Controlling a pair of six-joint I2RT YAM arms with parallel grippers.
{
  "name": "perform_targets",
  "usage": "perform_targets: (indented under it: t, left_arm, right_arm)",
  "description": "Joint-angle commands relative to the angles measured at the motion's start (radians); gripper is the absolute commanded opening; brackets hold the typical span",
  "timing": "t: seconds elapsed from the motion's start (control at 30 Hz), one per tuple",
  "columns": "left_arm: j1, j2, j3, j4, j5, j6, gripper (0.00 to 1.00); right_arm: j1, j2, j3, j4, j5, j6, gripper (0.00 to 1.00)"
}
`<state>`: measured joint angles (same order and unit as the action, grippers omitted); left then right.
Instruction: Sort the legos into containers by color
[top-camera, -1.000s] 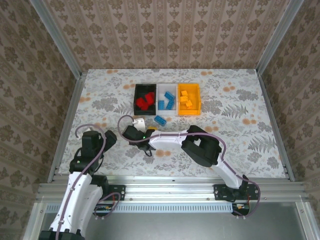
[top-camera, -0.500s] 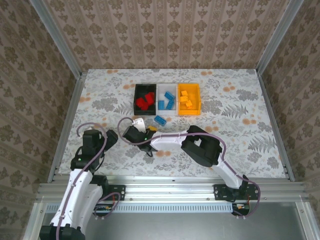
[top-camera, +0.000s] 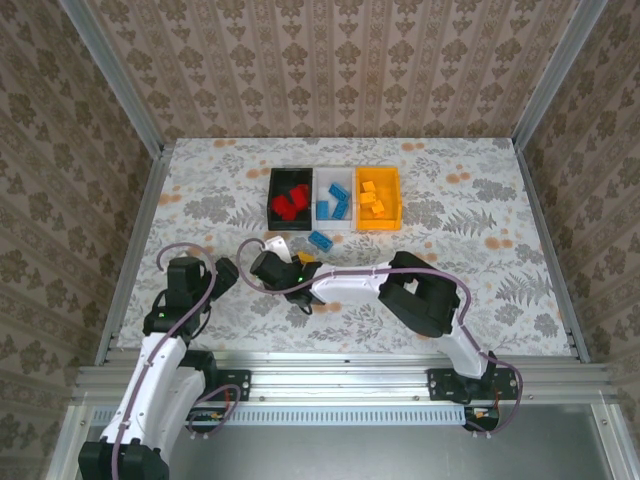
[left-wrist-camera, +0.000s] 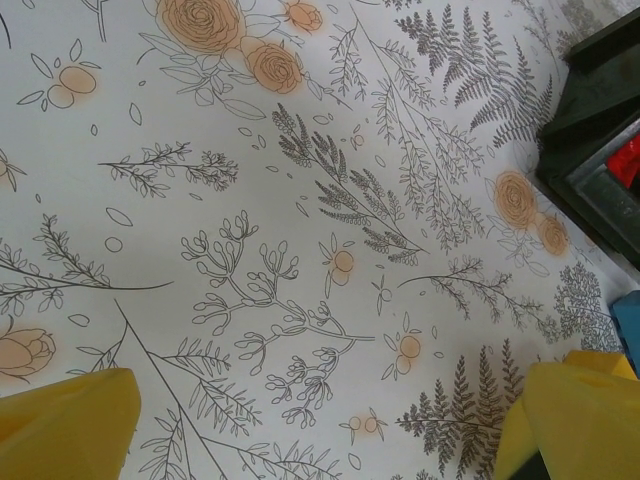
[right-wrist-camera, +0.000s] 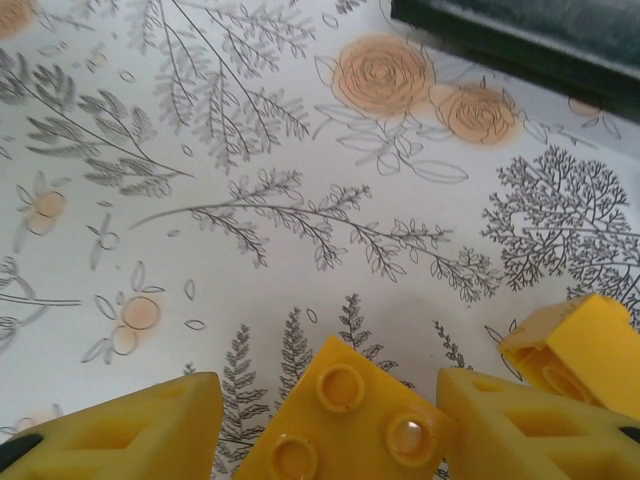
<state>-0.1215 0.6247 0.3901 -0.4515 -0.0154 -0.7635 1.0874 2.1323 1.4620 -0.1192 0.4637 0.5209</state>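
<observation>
- Bins are sitting in a row at 12 o'clock on the flowered counter (top-camera: 470, 200) in the overhead view: a black bin (top-camera: 272, 200), a white bin (top-camera: 335, 225) at its 3 o'clock side, and an orange-yellow bin (top-camera: 397, 205) at 3 o'clock of that, the three touching side by side.
- The red legos (top-camera: 291, 203) are lying in the black bin, the blue legos (top-camera: 334, 203) in the white one and the yellow legos (top-camera: 372, 198) in the orange-yellow one.
- A loose blue lego (top-camera: 320, 240) is lying on the counter just at 6 o'clock of the white bin.
- In its wrist view, the right end effector (right-wrist-camera: 330, 390) is gripping a yellow lego (right-wrist-camera: 345, 415) studs-up, its two yellow fingers (right-wrist-camera: 120, 430) pressing close on either side.
- A second yellow lego (right-wrist-camera: 575, 350) is resting on the counter at 3 o'clock of the gripped one, just beside the right-hand finger.
- The black bin's wall is showing at 12 o'clock in the right wrist view, well apart from the fingers.
- The left end effector (left-wrist-camera: 325, 430) is hanging wide apart over bare counter, holding nothing, with the black bin at its 2 o'clock.
</observation>
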Motion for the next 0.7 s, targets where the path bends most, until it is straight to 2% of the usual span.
perform_targets:
  t: [0.0, 0.43, 0.67]
  left_arm:
    - [0.011, 0.001, -0.003, 0.021, 0.020, 0.006, 1.00]
    - [0.009, 0.106, 0.036, 0.103, 0.100, -0.001, 1.00]
    - [-0.035, 0.250, 0.079, 0.200, 0.151, -0.011, 1.00]
  right_arm:
    - [-0.001, -0.057, -0.021, -0.009, -0.010, -0.038, 0.59]
    - [-0.081, -0.198, -0.058, -0.047, -0.028, -0.085, 0.59]
    - [-0.212, -0.291, -0.099, -0.062, -0.048, -0.113, 0.59]
